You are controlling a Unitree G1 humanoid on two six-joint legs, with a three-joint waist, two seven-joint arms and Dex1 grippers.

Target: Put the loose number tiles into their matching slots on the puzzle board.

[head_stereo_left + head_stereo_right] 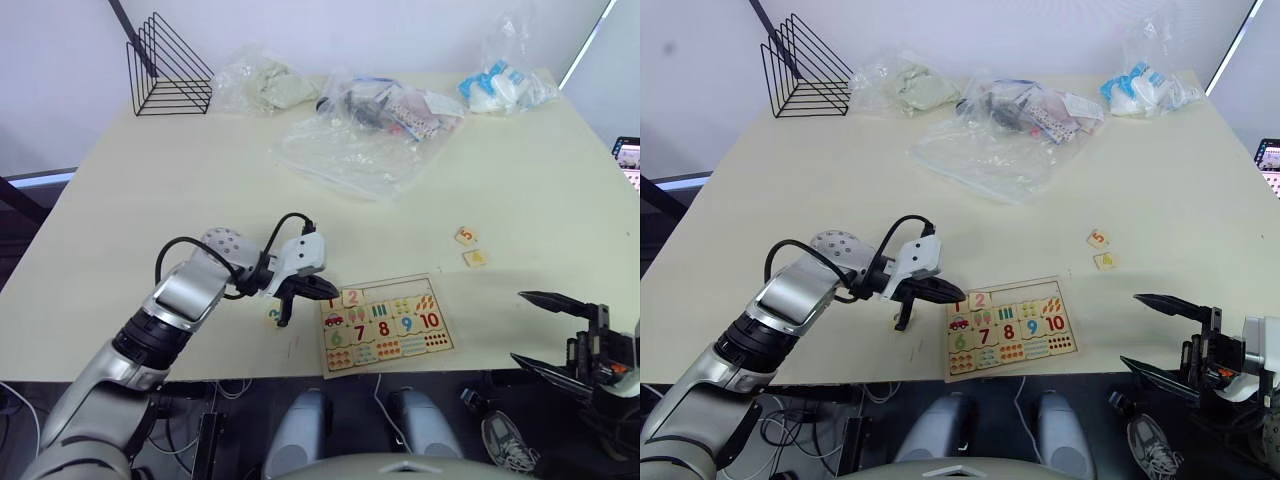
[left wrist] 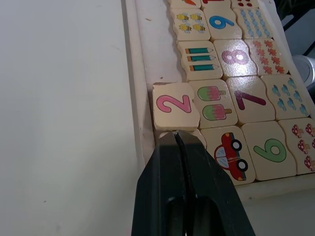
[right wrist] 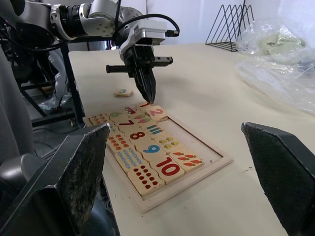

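Note:
The puzzle board (image 1: 440, 352) lies near the table's front edge. Tile 2 (image 2: 172, 103) sits in the second of its slots (image 3: 197, 142); the recesses to the right of it are bare. My left gripper (image 1: 333, 292) is shut, its tips (image 2: 175, 132) down on a tile at the first slot, where a red numeral (image 3: 142, 104) peeks out. A tile with a green numeral (image 1: 272, 316) lies just left of the board. Tile 5 (image 1: 465, 236) and a yellow-numeral tile (image 1: 475, 258) lie on the table behind the board's right end. My right gripper (image 1: 535, 330) hangs open off the table's front right.
Clear plastic bags (image 1: 350, 140) with contents spread over the far middle of the table, more bags (image 1: 500, 85) at the far right. A black wire rack (image 1: 168, 70) stands at the far left corner.

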